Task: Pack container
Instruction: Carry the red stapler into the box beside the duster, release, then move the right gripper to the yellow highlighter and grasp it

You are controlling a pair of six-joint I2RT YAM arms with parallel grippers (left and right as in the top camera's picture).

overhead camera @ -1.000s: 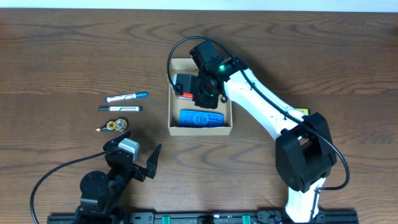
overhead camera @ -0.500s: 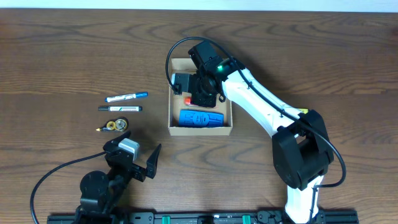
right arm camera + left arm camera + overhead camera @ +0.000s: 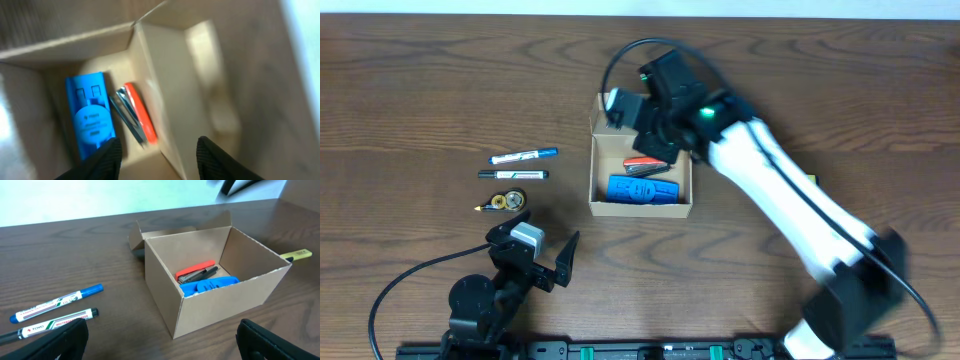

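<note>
The container [image 3: 640, 209] is a tan cardboard box with its lid flap folded back, standing mid-table. Inside lie a blue plastic piece [image 3: 645, 190] and a red and grey tool [image 3: 646, 165]. My right gripper [image 3: 655, 140] hovers blurred over the box's far half, open and holding nothing. In the right wrist view its fingers [image 3: 107, 157] frame the box wall [image 3: 175, 100], the blue piece [image 3: 90, 117] and the red tool [image 3: 140, 117]. My left gripper [image 3: 545, 260] rests open near the front edge, facing the container [image 3: 225, 305].
Left of the box lie a blue-capped marker [image 3: 523, 155], a black-capped marker [image 3: 513, 174] and a small roll with a yellow-tipped thing [image 3: 503, 202]. Both markers [image 3: 55, 302] show in the left wrist view. A yellow-ended object [image 3: 296, 255] lies right of the box.
My right gripper opened and let go of the red tool, which now lies in the box. The right arm is pulling up and away, blurred. The left arm has not moved.
</note>
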